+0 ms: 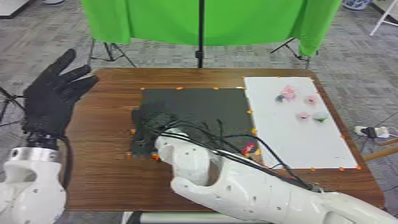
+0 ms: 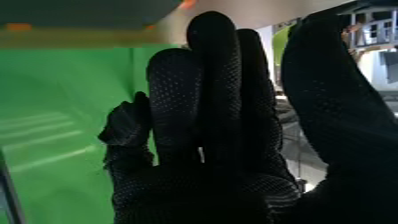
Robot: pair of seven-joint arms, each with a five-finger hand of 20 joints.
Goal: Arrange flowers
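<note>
The right hand [image 1: 153,119], fingers partly curled and gripping nothing visible, sits over the dark mat's [image 1: 213,101] nine-o'clock side, while toward three o'clock the flowers [image 1: 288,92] lie spread on the white sheet [image 1: 302,145], likely for picking singly, near the bench's [image 1: 102,175] edge, with open sheet toward six for manoeuvring.

Four small flowers lie on the white sheet [image 1: 293,145]: a pink flower [image 1: 288,92] with a dark bluish bit beside it, a paler pink flower [image 1: 311,100] to its right, and, nearer, a pale pink bloom [image 1: 304,116] just beside a greenish-white bloom [image 1: 321,117]. A red piece [image 1: 249,148] (perhaps a flower, too small to tell) lies by the dark mat's [image 1: 213,102] right edge.
</note>
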